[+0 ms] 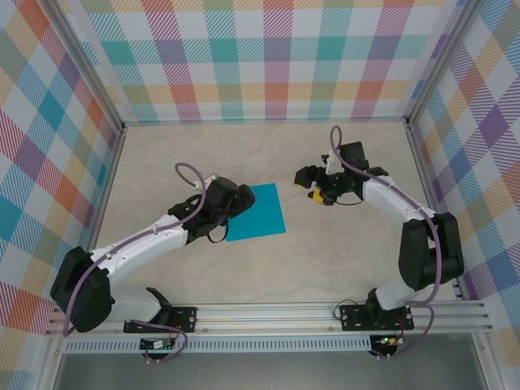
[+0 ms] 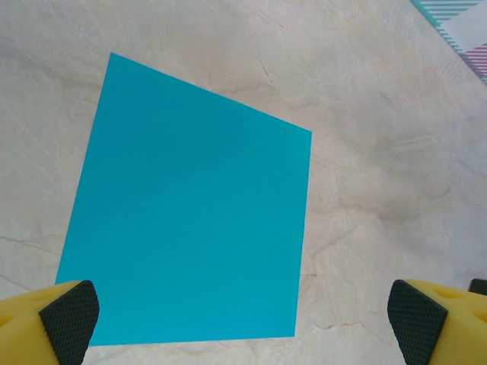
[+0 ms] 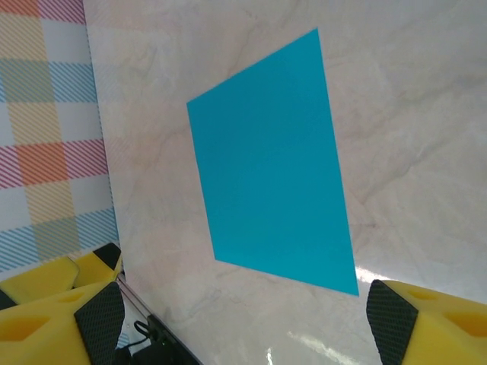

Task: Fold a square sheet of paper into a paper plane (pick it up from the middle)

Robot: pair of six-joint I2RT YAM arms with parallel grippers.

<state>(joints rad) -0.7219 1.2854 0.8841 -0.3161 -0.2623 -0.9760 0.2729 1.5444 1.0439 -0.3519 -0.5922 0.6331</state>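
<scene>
The square sheet of paper (image 1: 262,213) lies flat and unfolded on the table's middle, teal-blue. My left gripper (image 1: 237,200) hangs over its left edge, hiding that edge from above. In the left wrist view the sheet (image 2: 190,205) spreads ahead of the open left gripper (image 2: 243,321), whose left pad (image 2: 70,319) is over the sheet's near corner. My right gripper (image 1: 313,187) hovers just right of the sheet, apart from it. Its wrist view shows the sheet (image 3: 270,160) beyond the open right gripper (image 3: 245,323), with nothing between the pads. The paper plane is out of view.
The pale marbled table (image 1: 349,260) is walled by plaid panels (image 1: 268,57) at the back and both sides. A metal rail (image 1: 268,317) carrying the arm bases runs along the near edge. The back plaid wall (image 3: 46,114) appears in the right wrist view.
</scene>
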